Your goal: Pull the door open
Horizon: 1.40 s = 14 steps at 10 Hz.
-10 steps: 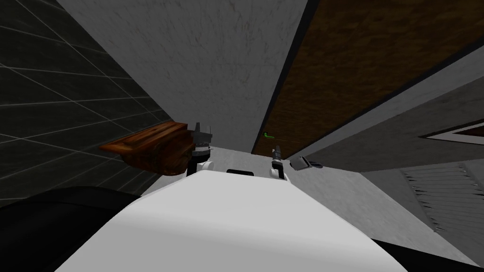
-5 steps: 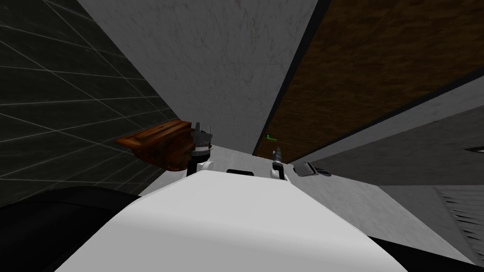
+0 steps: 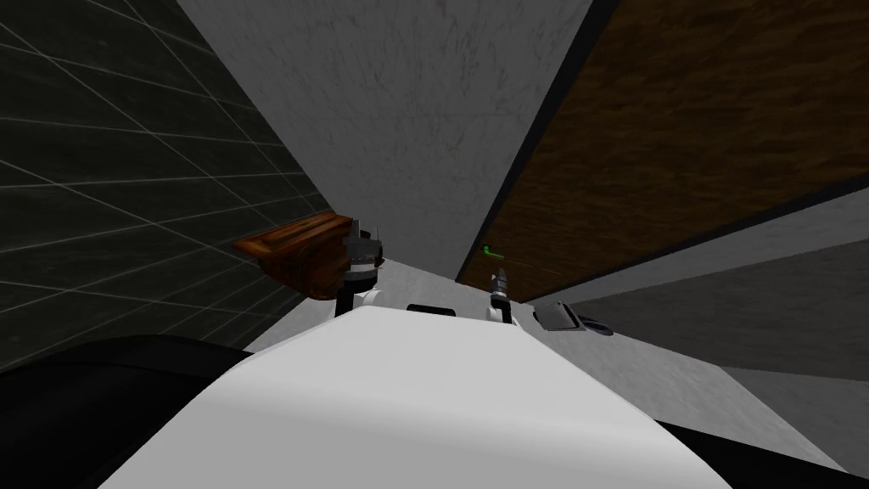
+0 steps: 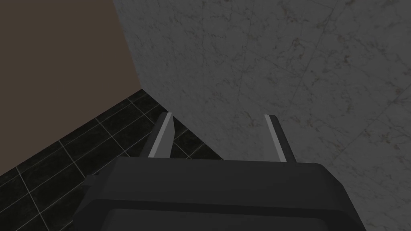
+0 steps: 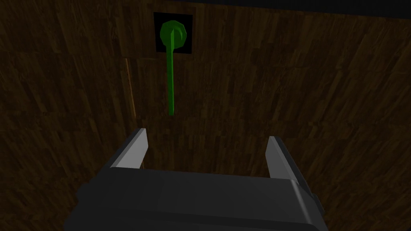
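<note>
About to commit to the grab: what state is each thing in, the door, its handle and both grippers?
Door: looks shut, flush in its frame.
Green handle: ungripped, nothing touching it.
Right gripper: open, empty, short of the handle.
Left gripper: open, empty.

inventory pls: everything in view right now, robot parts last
door: 1, dark brown wood, ahead to the right, dark frame along its edge
lever handle: 1, green, on the door
plate: 1, black, square, behind the handle's hub
marbled surface: 1, grey, left of the door
tiled surface: 1, black with pale grid lines, far left
wooden piece: 1, reddish brown, low where the tiles meet the marble; cannot tell what it is
small flat object: 1, grey, low by the door's bottom edge; cannot tell what it is
left gripper: 1, light grey fingers, dark box, open, empty, beside the wooden piece
right gripper: 1, same colours, open, empty, facing the door, handle just beyond its fingertips
</note>
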Available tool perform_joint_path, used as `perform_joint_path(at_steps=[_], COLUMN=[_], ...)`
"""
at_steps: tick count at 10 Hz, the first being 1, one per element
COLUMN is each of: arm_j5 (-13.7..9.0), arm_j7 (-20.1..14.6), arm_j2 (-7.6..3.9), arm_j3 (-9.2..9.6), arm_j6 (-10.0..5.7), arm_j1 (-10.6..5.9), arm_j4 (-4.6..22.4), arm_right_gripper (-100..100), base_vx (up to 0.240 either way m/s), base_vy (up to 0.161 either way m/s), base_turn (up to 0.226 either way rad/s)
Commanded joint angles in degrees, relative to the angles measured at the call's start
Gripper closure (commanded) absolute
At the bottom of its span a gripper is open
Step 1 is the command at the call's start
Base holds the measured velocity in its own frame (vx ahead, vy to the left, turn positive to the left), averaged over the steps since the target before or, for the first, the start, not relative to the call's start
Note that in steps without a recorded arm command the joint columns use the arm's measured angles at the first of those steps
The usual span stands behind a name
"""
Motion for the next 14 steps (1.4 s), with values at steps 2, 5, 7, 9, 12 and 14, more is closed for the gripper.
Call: perform_joint_path(at_steps=[2,5,7,9,12,14], arm_j5=[-0.45,-0.96,-1.40,-1.78,-2.30,-2.45], arm_j7=[-0.45,-0.99,-1.43,-1.82,-2.36,-2.51], arm_j2=[-0.36,-0.81,-1.17,-1.49,-1.93,-2.05], arm_j3=[-0.45,-0.97,-1.40,-1.78,-2.30,-2.45], arm_j6=[-0.72,-1.60,-2.32,-2.97,-3.85,-4.10], arm_j1=[-0.69,-1.62,-2.39,-3.08,-4.01,-4.28], arm_j4=[2.64,5.94,8.70,11.14,14.46,15.41], arm_right_gripper=[-100,-100,-100,-100,-100,-100], base_vx=[0.031,0.022,0.020,0.027,0.028,0.004], base_vy=[-0.060,-0.035,-0.030,-0.048,-0.049,-0.011], base_turn=[0.111,0.111,0.118,0.136,0.140,0.029])
